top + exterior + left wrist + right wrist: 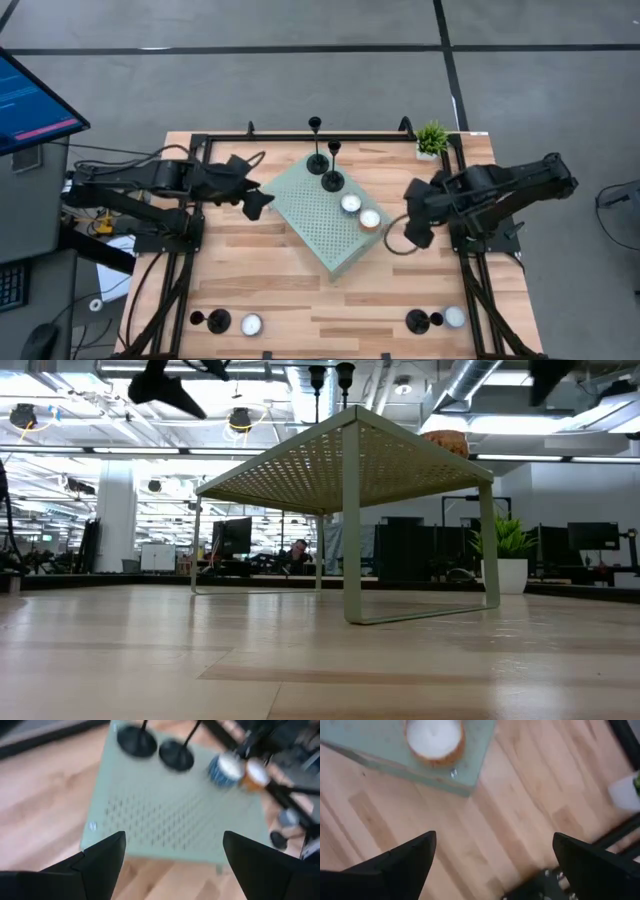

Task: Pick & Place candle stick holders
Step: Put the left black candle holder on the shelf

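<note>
Two black candle stick holders (317, 160) (332, 180) stand by their disc bases on the far corner of a pale green perforated stand (320, 225). Their bases (136, 741) (176, 755) also show in the left wrist view. Two more holders (217, 320) (417, 321) stand on the table near its front edge. My left gripper (264, 201) hovers open, just left of the stand and above it, fingers (105, 860) spread wide. My right gripper (412, 235) hangs open right of the stand, over bare table (495, 820).
Two tealight candles (350, 204) (370, 219) sit on the stand's right part; one (434, 737) shows by the stand's corner. Two more candles (250, 323) (455, 317) lie beside the front holders. A small potted plant (432, 138) stands at the far right corner.
</note>
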Controlling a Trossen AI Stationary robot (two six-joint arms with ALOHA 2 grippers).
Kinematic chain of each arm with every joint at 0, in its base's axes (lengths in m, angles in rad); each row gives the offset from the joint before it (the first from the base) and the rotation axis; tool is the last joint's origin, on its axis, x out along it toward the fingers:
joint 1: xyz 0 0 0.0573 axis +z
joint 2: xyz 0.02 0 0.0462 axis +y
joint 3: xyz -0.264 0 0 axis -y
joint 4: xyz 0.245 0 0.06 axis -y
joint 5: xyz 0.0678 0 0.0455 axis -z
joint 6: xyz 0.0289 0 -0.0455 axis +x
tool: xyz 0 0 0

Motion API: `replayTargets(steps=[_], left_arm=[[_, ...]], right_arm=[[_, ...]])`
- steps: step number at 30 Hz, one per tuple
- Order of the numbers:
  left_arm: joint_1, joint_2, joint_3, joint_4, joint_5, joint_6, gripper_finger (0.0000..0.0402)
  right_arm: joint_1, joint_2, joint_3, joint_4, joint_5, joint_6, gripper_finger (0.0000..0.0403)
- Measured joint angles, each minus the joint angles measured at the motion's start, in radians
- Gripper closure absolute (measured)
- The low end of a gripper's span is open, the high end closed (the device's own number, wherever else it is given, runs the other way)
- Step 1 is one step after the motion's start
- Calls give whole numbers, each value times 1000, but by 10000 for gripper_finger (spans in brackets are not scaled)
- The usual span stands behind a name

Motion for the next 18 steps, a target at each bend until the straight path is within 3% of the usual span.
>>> replayTargets(steps=[7, 14, 18], left_arm=[[0, 24, 0, -117, 263, -51, 66], [0, 86, 1, -283, 397, -345, 68], [-1, 130, 1, -347, 571, -378, 78]], right_arm=[[110, 8, -8, 0, 2, 116, 17], [123, 10, -8, 5, 21, 151, 18], [122, 10, -8, 5, 27, 146, 19]])
